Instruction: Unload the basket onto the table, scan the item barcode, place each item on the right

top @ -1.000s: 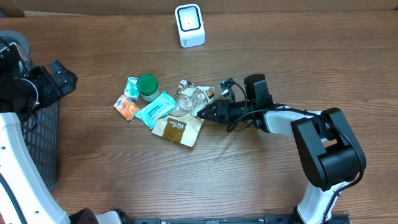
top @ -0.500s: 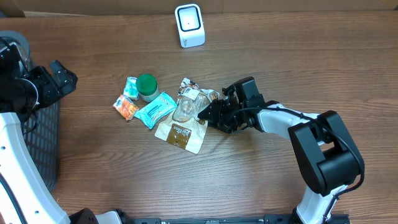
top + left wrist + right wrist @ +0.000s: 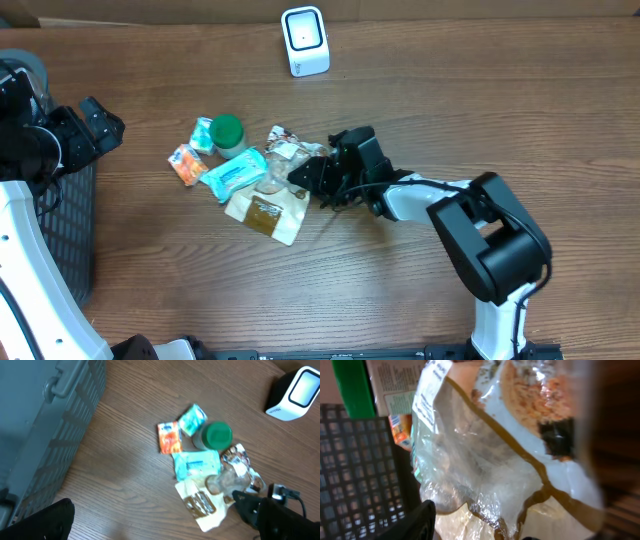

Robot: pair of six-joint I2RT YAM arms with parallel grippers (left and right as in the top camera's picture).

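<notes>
At the middle of the surface [image 3: 500, 100], a clear crinkled packet [image 3: 285, 158] is found on the side of a small heap of goods nearest the right arm. Whether a barcode faces upward on it cannot be told.

The right gripper [image 3: 302, 176] is laid low over the surface with its tips against this packet. In the right wrist view the packet's film fills most of the frame, and only one dark finger [image 3: 422, 520] is seen, at the lower edge. Whether the packet is clasped or merely touched cannot be determined.

The packet is noted to be brown and white at its near end. A teal packet [image 3: 232, 175] lies just beside it. Beyond it stand a green-lidded jar [image 3: 227, 130] and, close against the jar, a small teal sachet [image 3: 203, 134]. An orange sachet [image 3: 183, 162] lies at the outer edge of the heap.

A white scanner [image 3: 305, 40] is set upright at the far side of the surface, well apart from the heap.

The left gripper [image 3: 105, 120] is held above a dark mesh basket [image 3: 70, 230] at the left edge. Its fingers are spread wide, with nothing between them, and it is well apart from all the goods.
</notes>
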